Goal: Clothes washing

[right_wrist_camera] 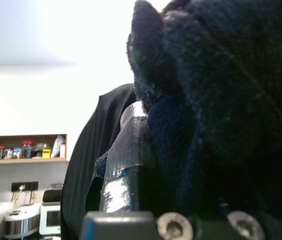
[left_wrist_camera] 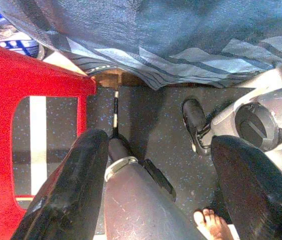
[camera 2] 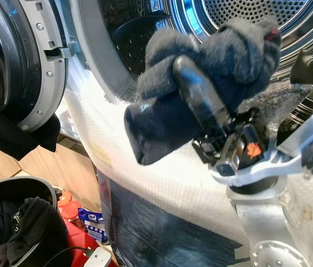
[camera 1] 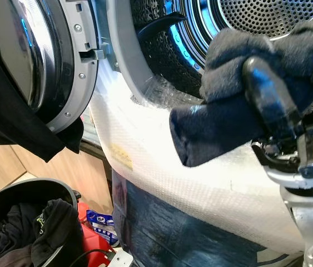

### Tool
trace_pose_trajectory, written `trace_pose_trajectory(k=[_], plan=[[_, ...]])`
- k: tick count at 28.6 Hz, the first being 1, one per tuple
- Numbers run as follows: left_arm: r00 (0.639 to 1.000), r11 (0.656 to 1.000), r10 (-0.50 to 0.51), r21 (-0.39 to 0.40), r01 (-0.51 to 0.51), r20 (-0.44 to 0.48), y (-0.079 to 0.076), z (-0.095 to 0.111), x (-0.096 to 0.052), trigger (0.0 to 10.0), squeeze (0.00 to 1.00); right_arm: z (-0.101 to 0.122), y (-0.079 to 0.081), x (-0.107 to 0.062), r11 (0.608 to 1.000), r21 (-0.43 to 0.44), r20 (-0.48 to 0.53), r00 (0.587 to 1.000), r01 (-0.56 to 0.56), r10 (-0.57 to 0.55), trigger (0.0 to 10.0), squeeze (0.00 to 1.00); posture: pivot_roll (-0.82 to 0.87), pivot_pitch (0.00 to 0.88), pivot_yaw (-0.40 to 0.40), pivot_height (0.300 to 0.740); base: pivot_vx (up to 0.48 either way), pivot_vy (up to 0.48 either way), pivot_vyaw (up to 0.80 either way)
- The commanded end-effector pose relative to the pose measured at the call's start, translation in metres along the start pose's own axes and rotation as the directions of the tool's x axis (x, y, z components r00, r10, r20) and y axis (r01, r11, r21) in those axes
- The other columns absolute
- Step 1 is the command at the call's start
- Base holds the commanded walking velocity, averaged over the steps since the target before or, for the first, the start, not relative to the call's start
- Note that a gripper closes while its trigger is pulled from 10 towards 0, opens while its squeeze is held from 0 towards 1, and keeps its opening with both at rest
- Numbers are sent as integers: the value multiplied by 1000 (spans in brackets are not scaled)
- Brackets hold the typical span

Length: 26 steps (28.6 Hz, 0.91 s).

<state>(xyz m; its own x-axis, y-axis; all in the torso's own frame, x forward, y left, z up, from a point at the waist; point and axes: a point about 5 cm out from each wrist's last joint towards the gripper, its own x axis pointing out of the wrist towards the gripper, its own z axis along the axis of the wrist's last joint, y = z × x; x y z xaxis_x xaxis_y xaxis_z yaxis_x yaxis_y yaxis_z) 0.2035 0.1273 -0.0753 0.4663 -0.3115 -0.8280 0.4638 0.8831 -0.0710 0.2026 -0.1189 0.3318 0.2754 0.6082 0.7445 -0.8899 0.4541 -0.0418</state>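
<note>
Dark grey fleecy garment (camera 2: 212, 61) is clamped in the right pincer (camera 2: 200, 105) just before the perforated steel drum (camera 1: 256, 16); the left pincer (left_wrist_camera: 151, 185) hangs open.

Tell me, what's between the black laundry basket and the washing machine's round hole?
From the basket up to the drum opening, the left eye view shows a red container, then the machine's front wrapped in white bubble wrap.

Fuzzy dark cloth garment (camera 2: 212, 61), perforated glossy metal drum (camera 1: 267, 14)
</note>
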Motion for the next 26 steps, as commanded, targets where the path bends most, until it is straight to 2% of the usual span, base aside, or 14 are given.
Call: trace_pose_trajectory(k=[1, 4, 6, 8, 13, 15, 17, 19, 21, 22, 26], plan=[[1000, 1000, -6, 9, 6, -24, 0, -6, -1, 10000, 0, 4, 0, 4, 1000, -6, 20, 1000, -8, 8, 0, 0, -54, 17, 11, 740, 0, 0, 0], [1000, 1000, -4, 15, 4, -23, 1, -5, -1, 10000, 0, 8, -1, 12, 999, -39, 30, 999, -34, 35, 0, 0, -42, 28, 15, 740, 0, 0, 0], [1000, 1000, -3, 16, 3, -21, 1, -4, -1, 10000, 0, 11, -2, 26, 998, -52, 48, 998, -27, 29, 0, 0, -35, 30, 11, 740, 0, 0, 0], [1000, 1000, -1, 12, 2, -20, 1, -4, -1, 10000, 0, 11, -3, 29, 998, -56, 52, 998, -19, 22, 0, 0, -34, 30, 11, 740, 0, 0, 0], [1000, 1000, -2, 8, 2, -18, 2, -2, -1, 10000, 0, -3, -11, 46, 997, -80, 2, 1000, 14, -14, 0, 0, -44, 30, 22, 740, 0, 0, 0], [1000, 1000, -7, 21, 7, -19, 1, -2, 0, 10000, 0, -6, -10, 54, 999, -42, 26, 999, -18, 19, 0, 0, -24, 11, 5, 740, 0, 0, 0], [1000, 1000, -3, 24, 4, -18, 2, 0, 0, 10000, 0, -6, -26, 64, 998, -41, 19, 999, 38, -38, 0, 0, -37, 31, 13, 740, 0, 0, 0], [1000, 1000, -1, 20, 1, -16, 2, 1, 0, 10000, 0, -8, -29, 64, 999, -34, 19, 999, 37, -36, 0, 0, -16, 25, 5, 740, 0, 0, 0], [1000, 1000, 7, 4, -7, -11, 2, 1, 0, 10000, 0, -14, -38, 63, 998, -42, -8, 999, 53, -53, 0, 0, -11, 37, 3, 740, 0, 0, 0], [1000, 1000, 9, 3, -9, -9, 3, 2, 0, 10000, 0, -19, -47, 66, 994, -66, -51, 995, 87, -91, 0, 0, -17, 28, 6, 740, 0, 0, 0], [1000, 1000, 7, 7, -7, -8, 3, 4, 0, 10000, 0, -23, -55, 78, 992, -72, -68, 992, 100, -104, 0, 0, -24, 27, 10, 740, 0, 0, 0]])
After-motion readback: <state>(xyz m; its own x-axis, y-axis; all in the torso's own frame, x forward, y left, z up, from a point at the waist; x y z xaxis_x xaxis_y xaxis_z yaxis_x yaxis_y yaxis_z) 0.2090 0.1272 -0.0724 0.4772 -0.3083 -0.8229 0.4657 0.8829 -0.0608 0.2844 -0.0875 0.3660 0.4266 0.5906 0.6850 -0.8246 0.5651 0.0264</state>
